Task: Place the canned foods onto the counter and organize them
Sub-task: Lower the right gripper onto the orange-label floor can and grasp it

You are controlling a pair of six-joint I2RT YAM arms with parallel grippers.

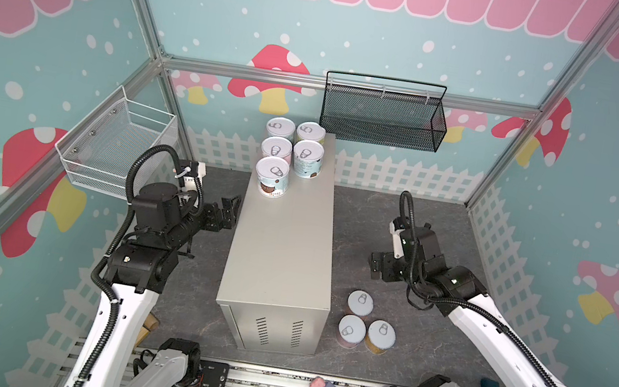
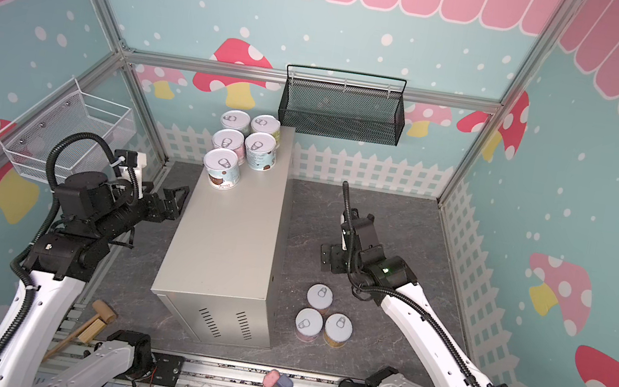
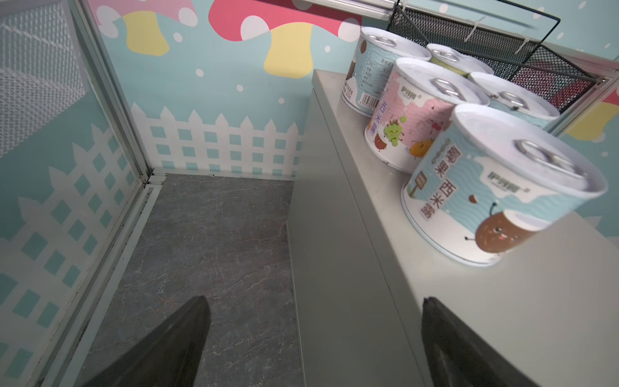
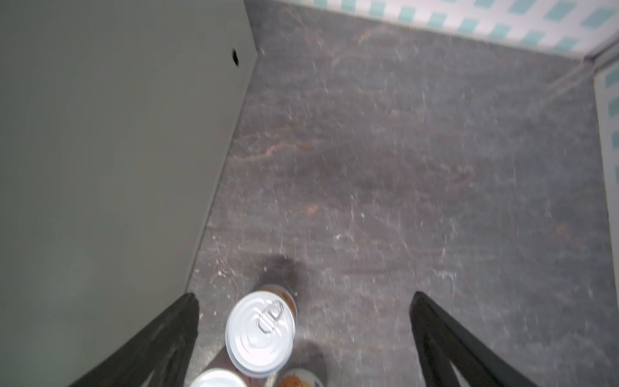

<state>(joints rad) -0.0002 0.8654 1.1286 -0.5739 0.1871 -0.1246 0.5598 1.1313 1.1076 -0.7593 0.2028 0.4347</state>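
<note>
1. Right gripper (image 1: 377, 265): jaws spread wide, holding nothing, above the floor (image 1: 422, 347).
2. Nearest can (image 1: 360, 303): at its 6 o'clock in a top view, upright, axis vertical, lid up. This arm is the closer one.
3. Two more cans (image 1: 352, 329) crowd it at its 6 o'clock, and the worktop (image 1: 282, 249) wall stands at their 9 o'clock, so finger clearance looks tight.
4. Left gripper (image 1: 228, 212): spread, empty, beside the worktop. Five cans (image 1: 277, 149) fill its 12 o'clock end.
</note>
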